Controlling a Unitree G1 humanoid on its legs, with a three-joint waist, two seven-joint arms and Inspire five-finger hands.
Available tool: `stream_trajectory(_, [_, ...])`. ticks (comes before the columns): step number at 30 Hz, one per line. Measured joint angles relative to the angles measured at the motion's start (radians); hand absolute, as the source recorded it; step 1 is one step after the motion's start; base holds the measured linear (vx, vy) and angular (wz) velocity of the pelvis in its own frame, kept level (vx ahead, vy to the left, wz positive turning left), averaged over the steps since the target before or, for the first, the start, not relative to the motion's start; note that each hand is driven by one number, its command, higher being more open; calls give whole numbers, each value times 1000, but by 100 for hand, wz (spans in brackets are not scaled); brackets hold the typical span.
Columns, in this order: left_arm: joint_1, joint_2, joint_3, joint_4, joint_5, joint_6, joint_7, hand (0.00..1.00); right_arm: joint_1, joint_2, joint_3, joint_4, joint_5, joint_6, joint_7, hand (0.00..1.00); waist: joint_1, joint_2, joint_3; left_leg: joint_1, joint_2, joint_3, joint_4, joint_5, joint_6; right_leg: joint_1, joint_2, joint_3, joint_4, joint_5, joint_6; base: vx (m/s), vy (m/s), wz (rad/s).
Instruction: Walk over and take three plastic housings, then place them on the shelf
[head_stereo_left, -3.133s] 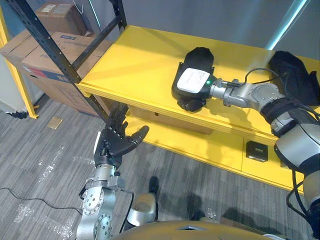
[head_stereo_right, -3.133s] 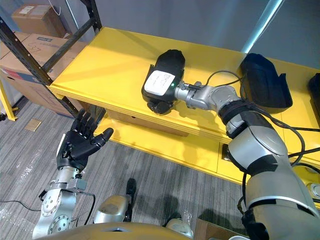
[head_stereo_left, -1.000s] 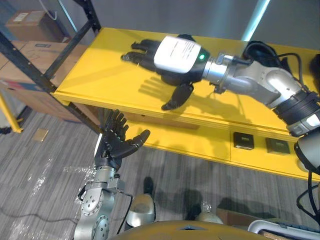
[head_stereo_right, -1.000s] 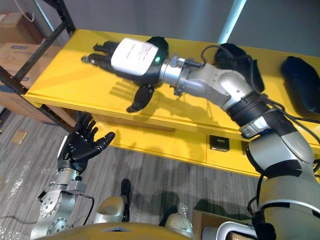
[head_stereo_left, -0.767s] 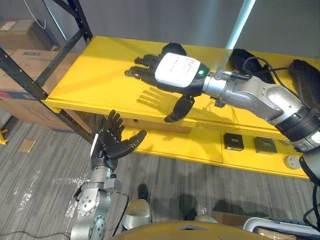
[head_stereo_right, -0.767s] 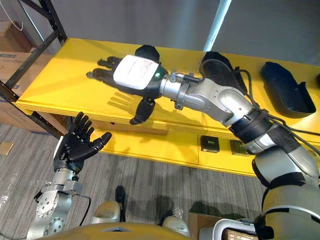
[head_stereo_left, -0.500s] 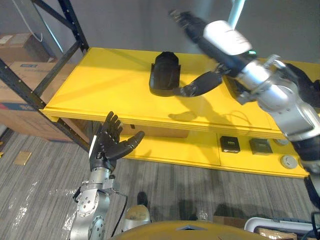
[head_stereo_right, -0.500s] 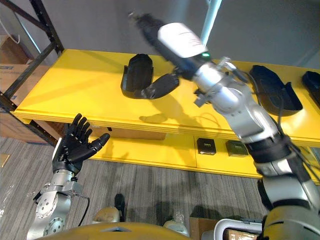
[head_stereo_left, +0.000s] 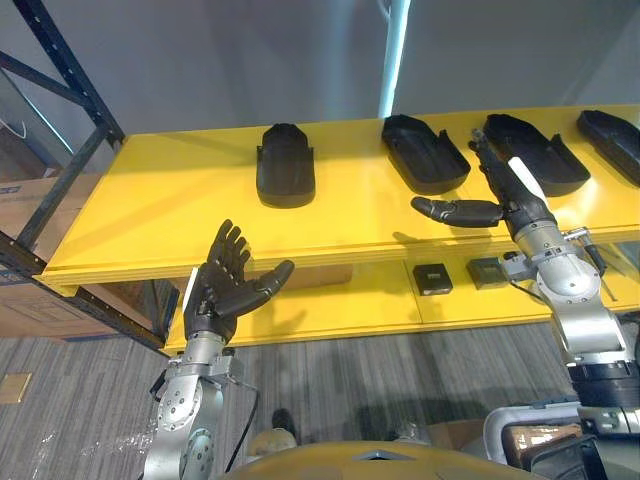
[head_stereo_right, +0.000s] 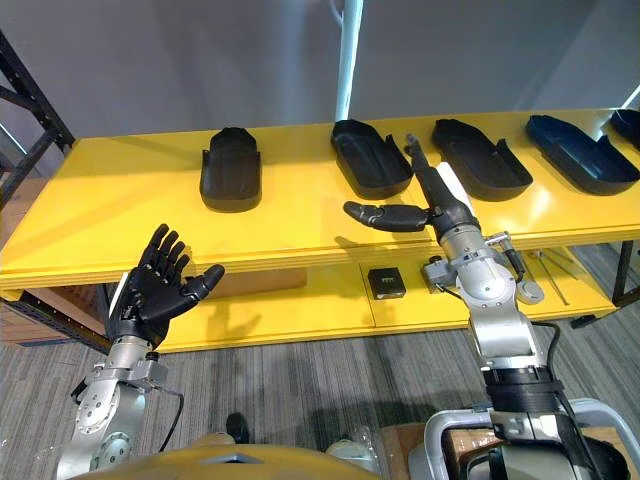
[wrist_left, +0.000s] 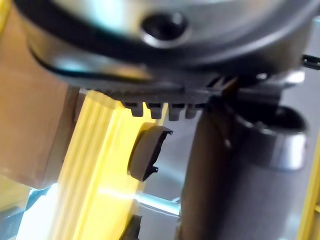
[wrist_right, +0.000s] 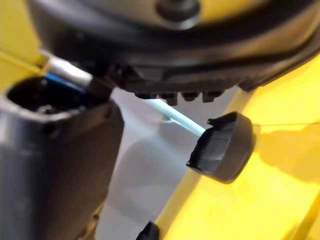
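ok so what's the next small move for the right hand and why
Probably move the right hand on along the top shelf to the next housing on its right. It hovers open and empty by the front edge, apart from the nearest housing, which lies on the top board beside others. The left hand is open and empty too, so there is nothing to set down.

No writing, number or sign can be read anywhere here. The white plate on the back of the right robot hand looks blank. The two small dark squares on the front of the lower shelf are too small to show any print.
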Motion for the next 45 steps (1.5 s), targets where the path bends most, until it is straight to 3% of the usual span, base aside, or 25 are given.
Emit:
stream_trajectory(7, [6, 0, -30, 0, -4, 1, -16, 100, -214, 0, -2, 228, 7, -30, -96, 100, 4, 10, -2, -55, -5, -23, 0, 5, 6, -42, -3, -18, 3, 6, 0, 4, 15, 10])
stream_trajectory(11, [-10, -1, -54, 0, -8, 1, -15, 100, -353, -11, -3, 332, 19, -61, -142, 100, 8, 33, 42, -83, -14, -36, 2, 20, 26, -77, -18, -19, 38, 7, -2, 11, 26, 6])
stream_trajectory(16, [-48, -3, -62, -13, -12, 0, 9, 100, -470, -65, 6, 462, 78, -93, -145, 100, 25, 65, 114, -99, -32, -41, 3, 27, 34, -115, -46, -18, 90, -2, -1, -23, 62, 4])
stream_trajectory(26, [-42, -11, -71, -35, -18, -2, 30, 100, -569, -79, 64, 646, 157, -91, -118, 100, 27, 74, 159, -93, -62, -58, 4, 30, 39, -144, -96, -19, 189, -42, 9, -7, 24, 4])
stream_trajectory(31, [-35, -8, -115, -34, -41, -4, 32, 100, -650, -93, 65, 663, 156, -92, -128, 100, 28, 96, 201, -92, -59, -66, 1, 29, 31, -168, -107, -18, 246, -77, 1, -64, -13, 1])
stream_trajectory(45, [-29, -2, -121, -35, -47, -8, 34, 100, -656, -101, 76, 664, 157, -92, -72, 100, 24, 106, 211, -87, -62, -69, 5, 41, 40, -209, -131, -4, 350, -133, -7, 25, -36, 0])
